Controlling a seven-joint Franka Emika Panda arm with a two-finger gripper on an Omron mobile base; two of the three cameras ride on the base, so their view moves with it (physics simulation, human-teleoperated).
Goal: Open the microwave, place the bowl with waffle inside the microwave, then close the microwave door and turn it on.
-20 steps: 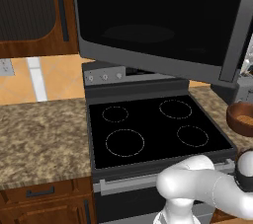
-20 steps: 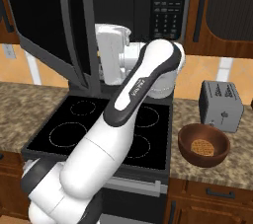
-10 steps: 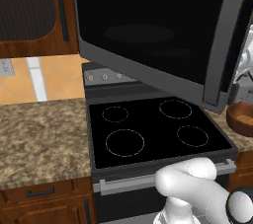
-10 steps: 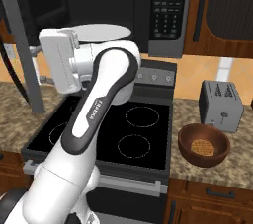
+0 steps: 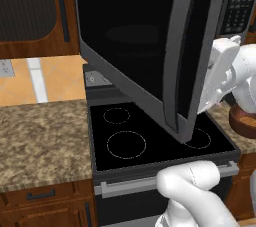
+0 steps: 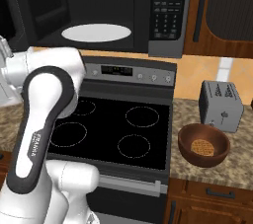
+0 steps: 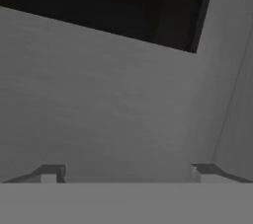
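The microwave (image 6: 123, 11) stands open above the stove, its white turntable plate (image 6: 96, 32) showing inside. The microwave door (image 5: 145, 46) is swung far out over the burners, handle edge toward me. My gripper (image 7: 126, 173) is open, and its fingertips (image 7: 49, 171) are close against the door's grey inner face, nothing between them. The white hand (image 5: 220, 71) sits just behind the door's free edge. The bowl with waffle (image 6: 203, 144) rests on the counter right of the stove, the waffle (image 6: 201, 147) lying in it. The bowl's rim (image 5: 245, 121) peeks out past my arm.
A grey toaster (image 6: 221, 105) stands behind the bowl. The black stovetop (image 6: 113, 129) lies under the microwave, with granite counter (image 5: 40, 136) on its left. Wooden cabinets (image 5: 35, 16) flank the microwave. My own arm (image 6: 44, 119) rises across the left of the stove.
The door has swung much farther open toward the left, with my hand following behind its edge. The inside with the turntable plate is now uncovered in the right base view.
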